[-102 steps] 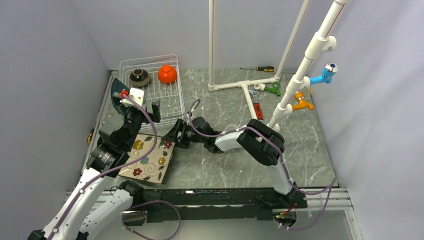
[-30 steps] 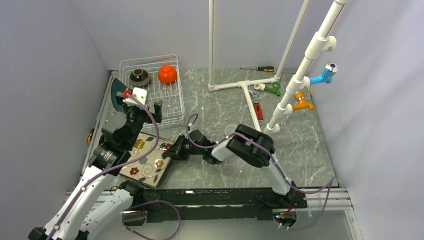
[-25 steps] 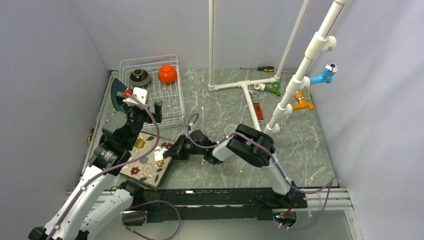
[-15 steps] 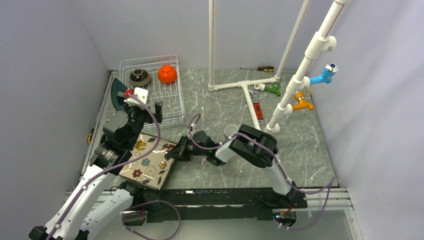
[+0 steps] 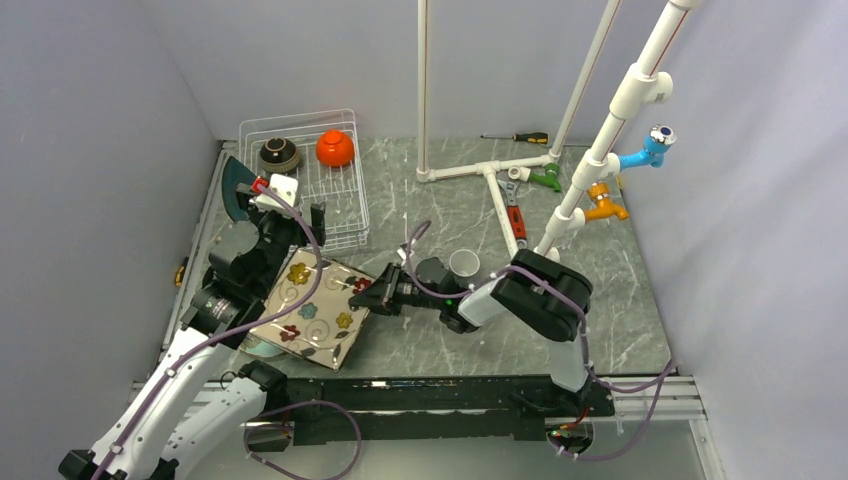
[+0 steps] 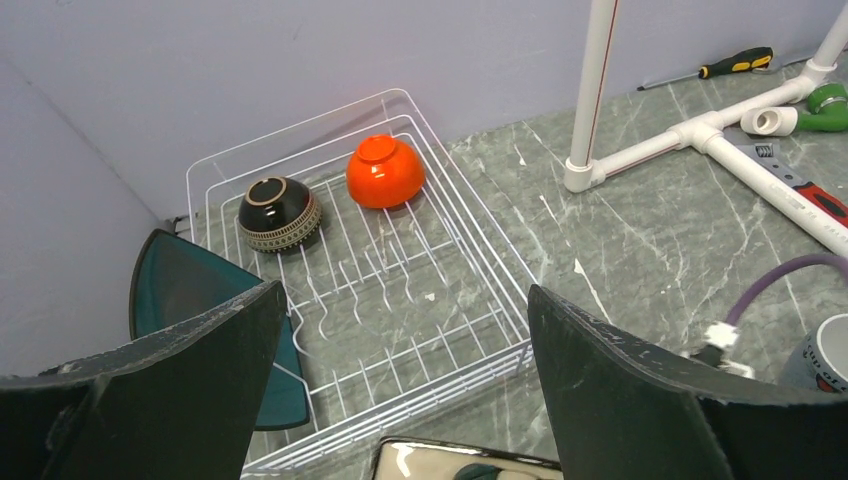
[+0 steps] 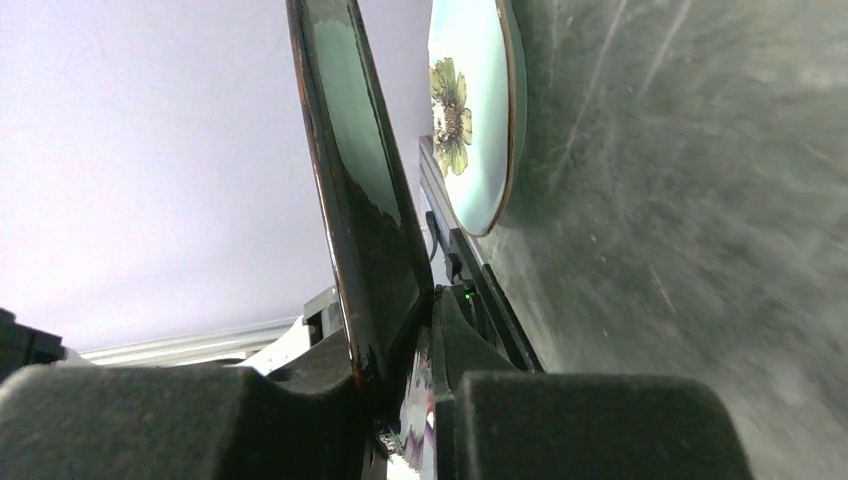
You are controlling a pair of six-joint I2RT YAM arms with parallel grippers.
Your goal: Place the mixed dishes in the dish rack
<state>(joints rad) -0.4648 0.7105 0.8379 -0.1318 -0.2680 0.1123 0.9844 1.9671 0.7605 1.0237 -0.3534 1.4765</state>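
Note:
The white wire dish rack (image 5: 345, 215) (image 6: 470, 335) holds the dark brown bowl (image 5: 279, 153) (image 6: 280, 212) and the orange bowl (image 5: 335, 148) (image 6: 385, 171), both upside down. The dark teal plate (image 5: 236, 186) (image 6: 190, 300) leans at the rack's left side. My right gripper (image 5: 372, 298) (image 7: 425, 370) is shut on the right edge of the brown floral plate (image 5: 315, 310) (image 7: 350, 180), holding it tilted above the table. The pale green round plate (image 5: 262, 347) (image 7: 470, 110) lies under it, mostly hidden. My left gripper (image 5: 292, 222) (image 6: 405, 400) hangs open over the rack's near edge, holding nothing.
A white pipe frame (image 5: 490, 175) with green (image 5: 547, 177), orange (image 5: 605, 205) and blue (image 5: 650, 150) taps stands at the back right. A screwdriver (image 5: 515, 137), a red-handled tool (image 5: 515, 218) and a white cup (image 5: 463, 264) are on the table. A wall runs close along the left.
My right gripper has raised the floral plate and carried it to the right, uncovering a sliver of the pale green plate. The left arm has barely moved.

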